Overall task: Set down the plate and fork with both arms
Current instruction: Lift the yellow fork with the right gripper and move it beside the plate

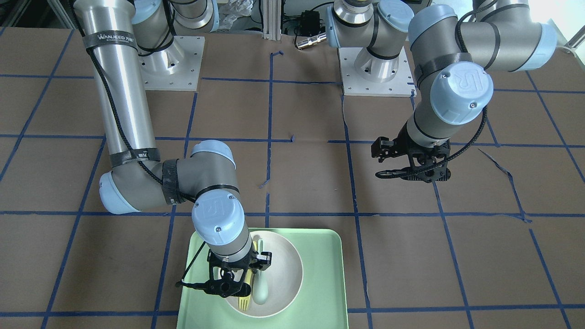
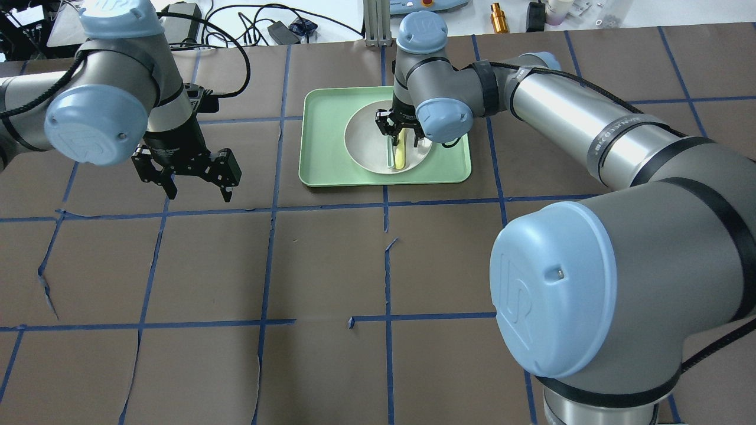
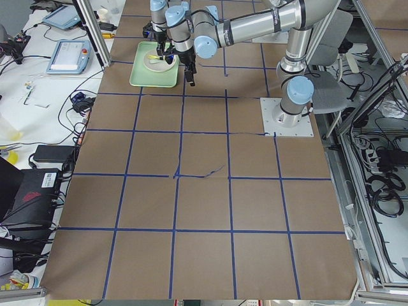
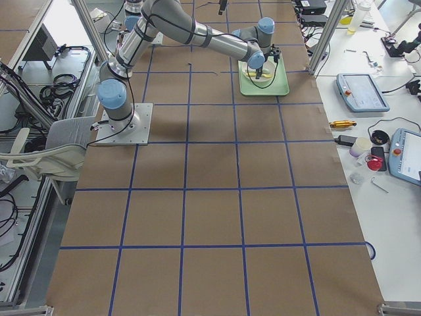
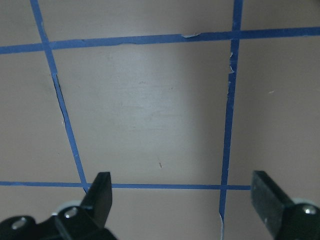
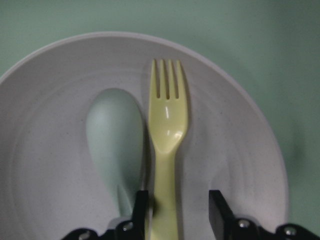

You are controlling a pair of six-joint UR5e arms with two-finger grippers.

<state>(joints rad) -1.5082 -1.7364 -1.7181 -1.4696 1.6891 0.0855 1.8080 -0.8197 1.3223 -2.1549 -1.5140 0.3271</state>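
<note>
The off-white plate [image 1: 285,258] lies on a mint-green tray [image 1: 322,278]. The pale-yellow fork [image 6: 167,125] lies in the plate [image 6: 240,150] beside a pale grey-green spoon [image 6: 115,135], tines pointing away from the wrist. My right gripper [image 6: 178,212] is low over the plate and open, its fingers on either side of the fork's handle; one finger is against the handle and the other stands apart. In the overhead view the right gripper [image 2: 401,134] sits over the fork [image 2: 401,154]. My left gripper [image 2: 198,190] is open and empty above bare table, left of the tray [image 2: 322,141].
The table is brown paper with a blue tape grid [image 5: 227,125]. The two arm bases [image 1: 377,77] stand at the robot's side of the table. Tools and cables [image 2: 283,29] lie beyond the far edge behind the tray.
</note>
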